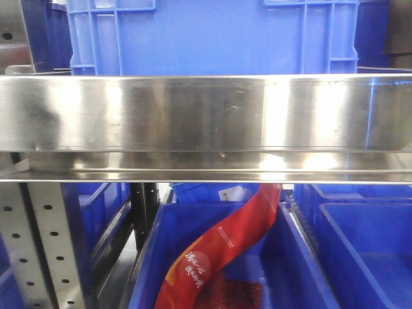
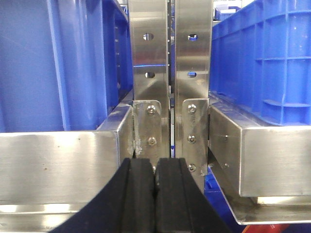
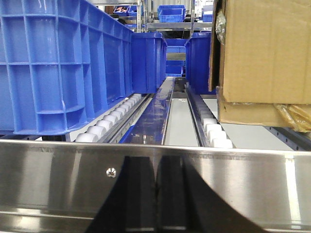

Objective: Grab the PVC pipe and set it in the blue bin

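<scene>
The PVC pipe is out of view in all three views. Blue bins show in every view, and I cannot tell which one is the task's blue bin. My left gripper [image 2: 155, 166] is shut, its black fingers pressed together with nothing between them, pointing at two steel uprights [image 2: 150, 73]. My right gripper [image 3: 156, 162] is also shut and empty, just in front of a steel shelf rail [image 3: 58, 174]. Neither gripper appears in the front view.
A wide steel shelf rail [image 1: 206, 112] crosses the front view, with a blue crate [image 1: 212, 35] above it. Below it, a blue bin [image 1: 296, 257] holds a red bag [image 1: 219, 251]. Past the right gripper run roller tracks [image 3: 114, 114], a blue crate [image 3: 53, 63] and a cardboard box [image 3: 265, 53].
</scene>
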